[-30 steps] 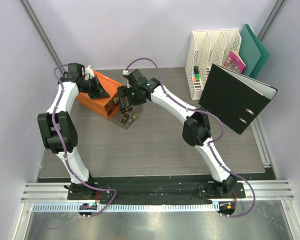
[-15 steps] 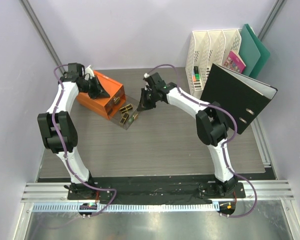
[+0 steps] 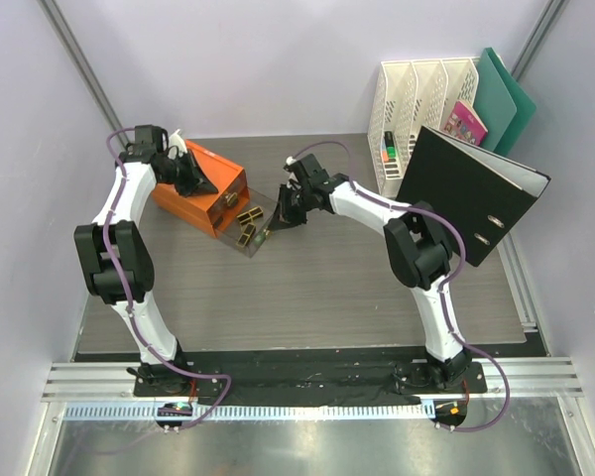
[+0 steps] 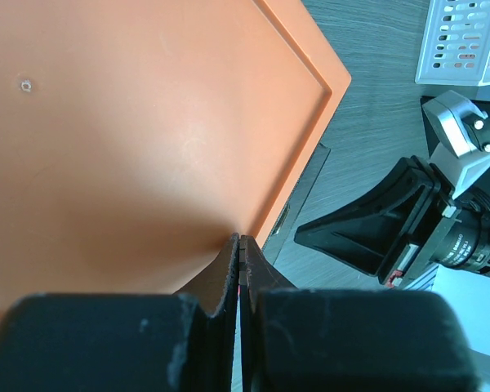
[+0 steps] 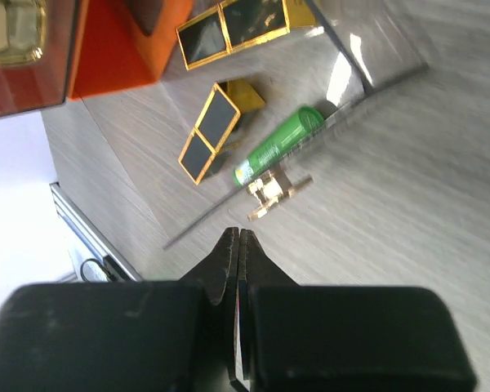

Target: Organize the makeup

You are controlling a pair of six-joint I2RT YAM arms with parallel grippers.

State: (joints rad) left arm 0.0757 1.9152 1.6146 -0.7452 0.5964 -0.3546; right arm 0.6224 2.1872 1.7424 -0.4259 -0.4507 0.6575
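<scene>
A clear drawer [image 3: 252, 249] stands pulled out of the orange box [image 3: 221, 177]. In it lie two black-gold lipsticks [image 3: 248, 215] and a small green tube [image 3: 266, 236]. The right wrist view shows the lipsticks [image 5: 207, 134], the green tube [image 5: 278, 147] and the drawer's gold handle [image 5: 271, 194] just ahead of my right gripper [image 5: 239, 235]. That gripper is shut and empty, beside the drawer's front edge [image 3: 277, 220]. My left gripper [image 3: 199, 182] is also shut, its tips [image 4: 240, 240] resting on the orange box's top [image 4: 131, 122]. No other makeup is in view.
A white file rack [image 3: 409, 109] stands at the back right with a pink booklet [image 3: 464, 123] and a green folder [image 3: 506, 94]. An open black binder [image 3: 466, 193] leans in front of it. The right arm's wrist camera [image 4: 441, 229] sits close to the left gripper.
My right gripper has shut. It moved from over the drawer to the right, then settled at the drawer's front edge. The left arm has stayed on the box.
</scene>
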